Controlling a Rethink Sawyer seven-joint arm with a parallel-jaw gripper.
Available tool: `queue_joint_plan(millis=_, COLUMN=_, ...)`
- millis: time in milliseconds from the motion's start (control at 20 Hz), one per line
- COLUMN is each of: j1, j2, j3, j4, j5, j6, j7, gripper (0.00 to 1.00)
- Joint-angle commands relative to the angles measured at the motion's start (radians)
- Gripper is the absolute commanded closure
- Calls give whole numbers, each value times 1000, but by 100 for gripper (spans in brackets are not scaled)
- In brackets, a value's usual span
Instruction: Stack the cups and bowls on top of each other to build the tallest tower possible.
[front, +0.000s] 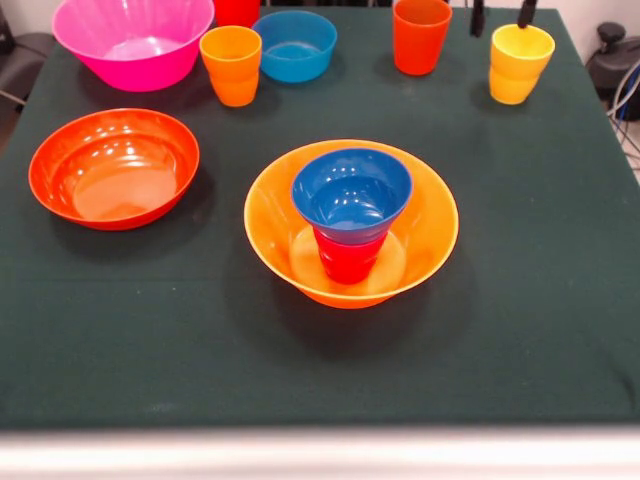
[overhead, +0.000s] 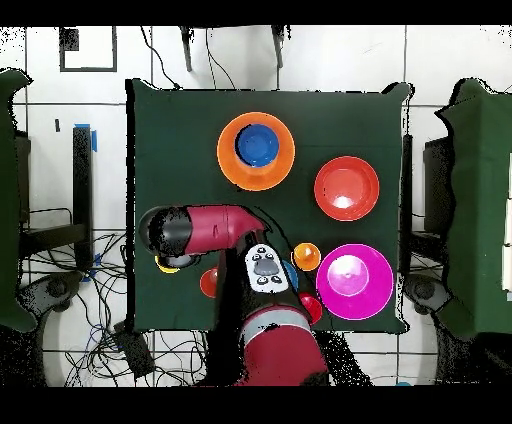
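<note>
The pincer (front: 500, 14) hovers, fingers apart, just above the yellow cup (front: 519, 62); light, slick plastic, best gripped by its rim.

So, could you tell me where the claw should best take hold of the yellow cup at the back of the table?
Probably by the rim, coming straight down from above. The yellow cup stands upright with its mouth open upward and nothing inside, so one finger could go inside and one outside the wall. Its sides taper downward, so a lower side grip may slip. The orange cup stands well apart.
</note>
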Motion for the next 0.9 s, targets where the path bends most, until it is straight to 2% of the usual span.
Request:
queue_joint_plan(millis=50, j1=18, j2=84, j3=92, j4=29, j5=-77, j6=-92, j7=-3, gripper=0)
queue_joint_plan(millis=650, j1=61, j2=117, j3=56, j4=-7, j5=-96, j6=-73, j7=16, gripper=0)
queue_joint_plan(millis=900, j1=76, j2=167, j3=30, j4=-60, j5=-128, j6=-79, j7=19, gripper=0)
